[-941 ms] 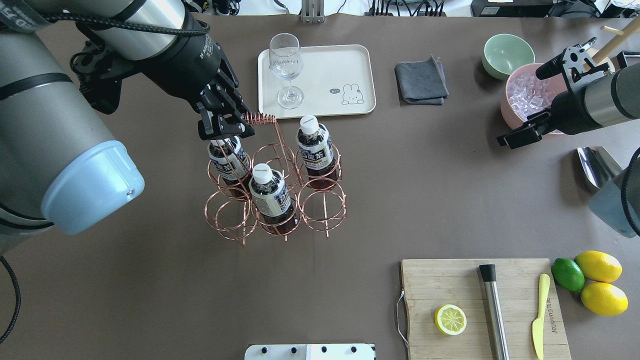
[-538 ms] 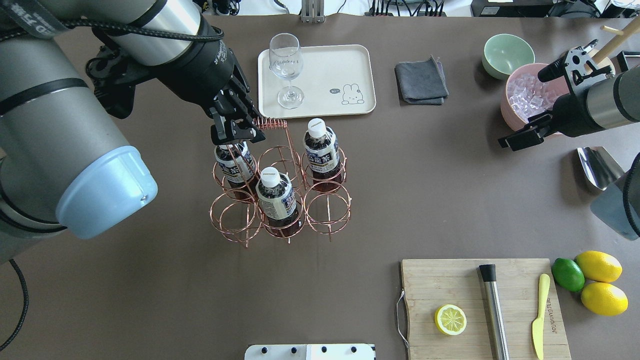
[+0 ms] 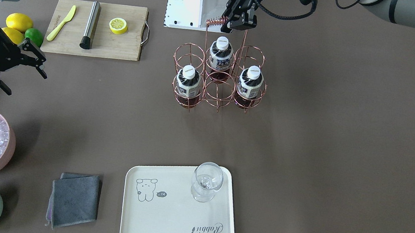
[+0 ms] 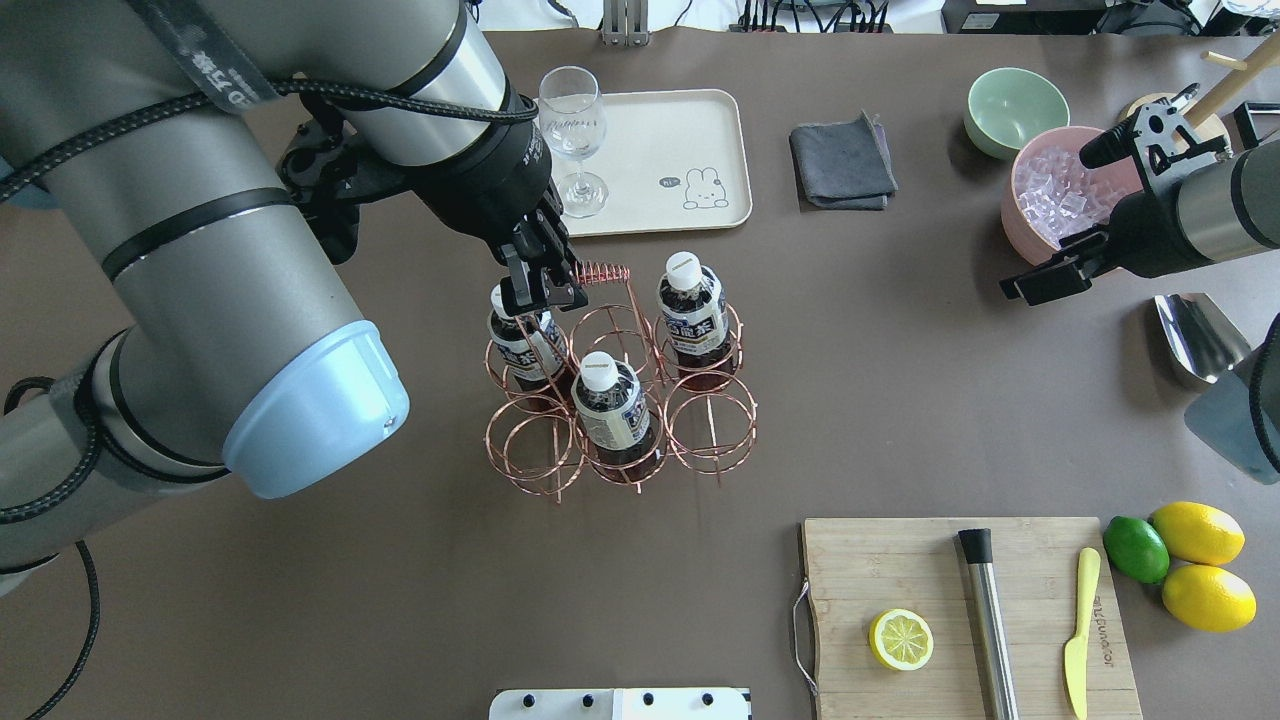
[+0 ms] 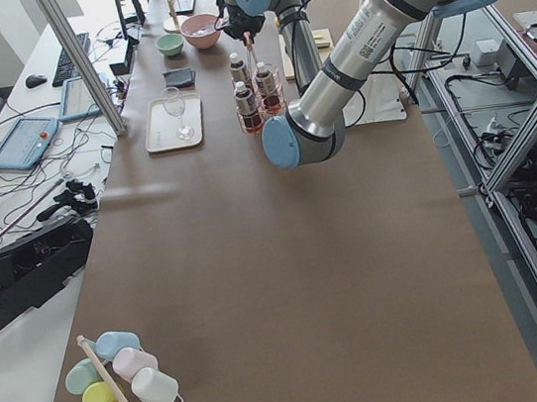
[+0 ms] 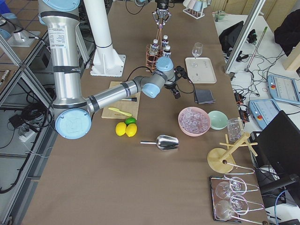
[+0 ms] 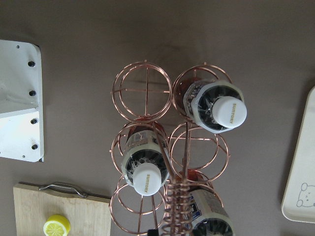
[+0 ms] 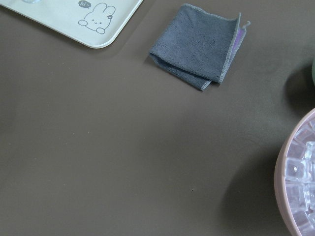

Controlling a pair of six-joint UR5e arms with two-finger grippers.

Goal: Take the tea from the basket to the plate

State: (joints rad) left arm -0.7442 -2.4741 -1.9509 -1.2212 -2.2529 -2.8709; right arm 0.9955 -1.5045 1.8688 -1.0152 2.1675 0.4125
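Note:
The copper wire basket (image 4: 712,432) hangs over the table with three tea bottles (image 4: 693,305) (image 4: 610,400) (image 4: 515,335) in its rings. My left gripper (image 4: 545,290) is shut on the basket's coiled handle (image 4: 600,272); the front-facing view shows the same grip (image 3: 237,22). The left wrist view looks down on the handle (image 7: 177,211) and two bottle caps (image 7: 230,110) (image 7: 146,179). The cream plate (image 4: 660,140) lies just beyond the basket and holds a stemmed glass (image 4: 572,130). My right gripper (image 4: 1050,220) is open and empty at the far right, over the table by the pink bowl.
A grey cloth (image 4: 843,162), a green bowl (image 4: 1015,108) and a pink bowl of ice (image 4: 1050,195) lie right of the plate. A metal scoop (image 4: 1195,335) is at the right edge. A cutting board (image 4: 960,610) with lemon half, muddler and knife sits front right, with lemons (image 4: 1198,532) and a lime beside it.
My left gripper has moved to the right, holding the handle, and the basket with its three bottles has shifted right with it. The right arm has barely moved.

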